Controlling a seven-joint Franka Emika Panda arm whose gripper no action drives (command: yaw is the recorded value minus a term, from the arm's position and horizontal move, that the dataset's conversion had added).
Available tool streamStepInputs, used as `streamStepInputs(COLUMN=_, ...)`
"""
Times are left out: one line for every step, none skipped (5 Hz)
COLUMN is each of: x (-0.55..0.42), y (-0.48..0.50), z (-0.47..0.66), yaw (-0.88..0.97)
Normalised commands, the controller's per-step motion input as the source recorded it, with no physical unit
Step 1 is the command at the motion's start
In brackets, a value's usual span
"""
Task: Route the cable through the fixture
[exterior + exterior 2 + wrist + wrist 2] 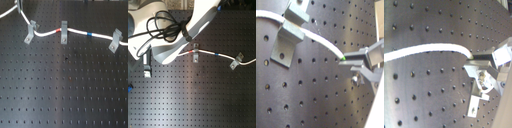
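We saw our gripper [348, 62] pinched narrow on the white cable [321, 42] just past a grey bracket [287, 37]. The arm [188, 35] reached across the black breadboard [65, 95]. In the first exterior view the cable crossed 3 brackets; open board lay below.

In the first exterior view, 3 brackets on table [65, 95]: one [31, 31] at the first exterior view's left, one [64, 31] mid, one [116, 40] right. Cable [77, 32] runs thru all 3, across table's far part.
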Motion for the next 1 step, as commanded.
streamStepInputs(x=-0.028, y=0.032, z=0.00, yaw=0.00)
